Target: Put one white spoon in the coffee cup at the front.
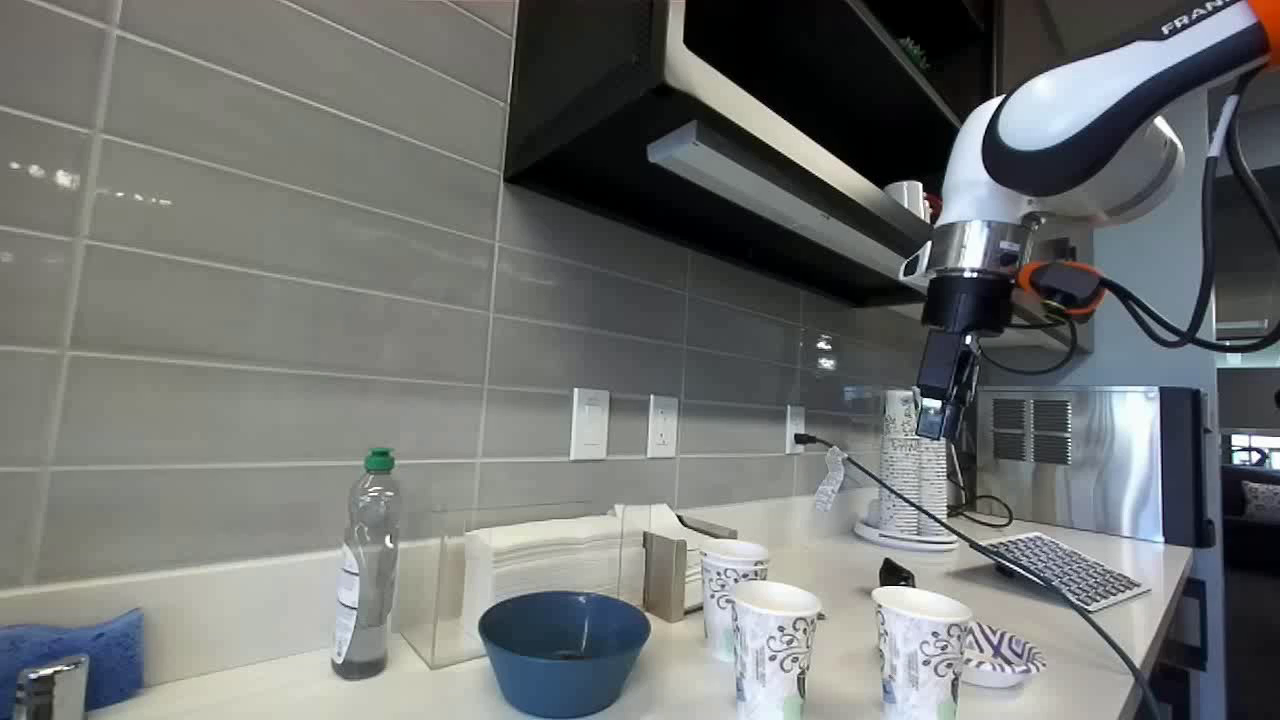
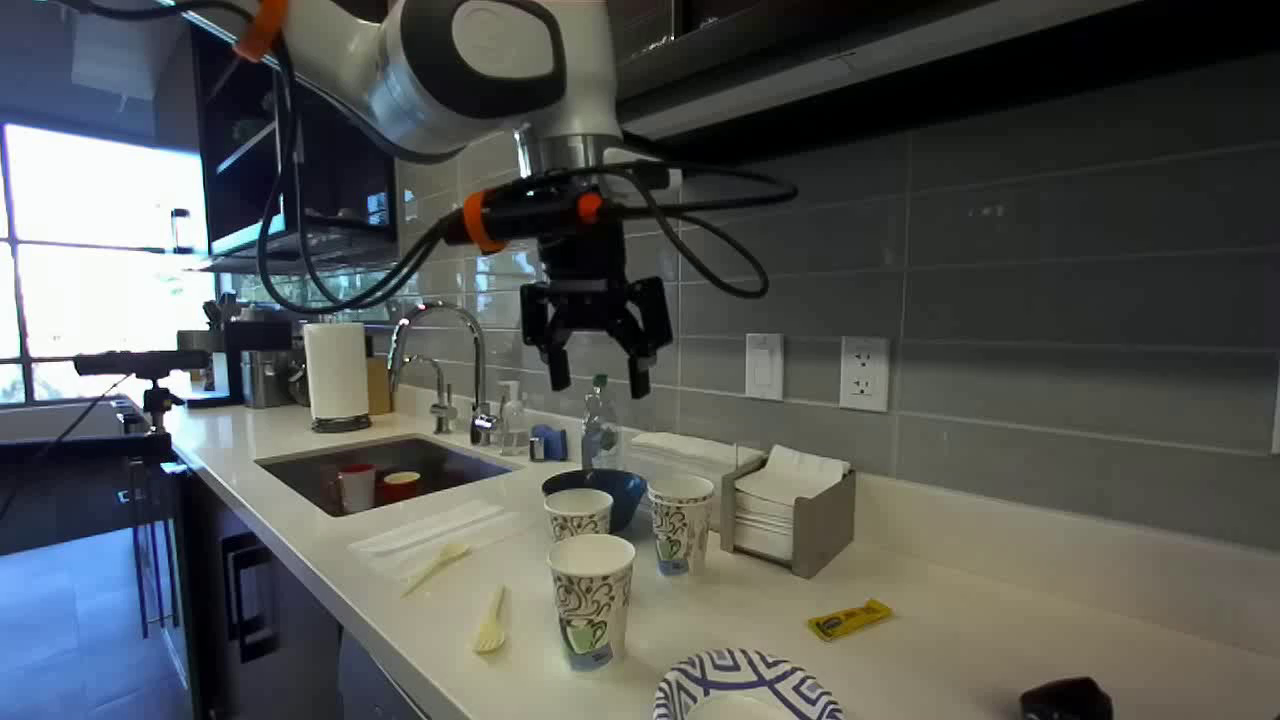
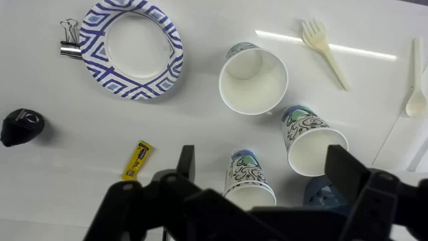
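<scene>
Hand [image 2: 600,385] spread wide, gripping nothing; spoon [image 3: 418,77] one side of fork [image 3: 327,55], paper cup [image 3: 253,82] other; spoon's shade unclear.

Beyond the paper towel roll [image 2: 337,372], I see the window [image 2: 105,295] glaring white; nearer to me, grey tiles [image 2: 1060,340] are dim.
</scene>
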`<state>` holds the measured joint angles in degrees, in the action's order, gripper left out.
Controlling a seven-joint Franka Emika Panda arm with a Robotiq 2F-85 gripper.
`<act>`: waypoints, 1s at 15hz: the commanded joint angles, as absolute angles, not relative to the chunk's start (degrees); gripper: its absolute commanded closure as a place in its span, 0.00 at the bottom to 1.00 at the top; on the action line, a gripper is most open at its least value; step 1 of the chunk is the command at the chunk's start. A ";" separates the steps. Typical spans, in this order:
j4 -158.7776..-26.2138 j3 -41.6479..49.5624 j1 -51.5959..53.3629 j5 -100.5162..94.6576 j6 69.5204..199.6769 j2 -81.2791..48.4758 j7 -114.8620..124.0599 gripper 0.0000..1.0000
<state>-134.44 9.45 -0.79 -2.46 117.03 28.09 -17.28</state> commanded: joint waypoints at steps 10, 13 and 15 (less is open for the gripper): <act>-132.91 5.76 0.96 -3.09 113.06 25.98 -18.00 0.00; -133.64 3.20 3.92 -3.33 111.73 23.89 -21.77 0.00; -134.55 1.83 5.70 -3.81 112.55 22.42 -24.35 0.00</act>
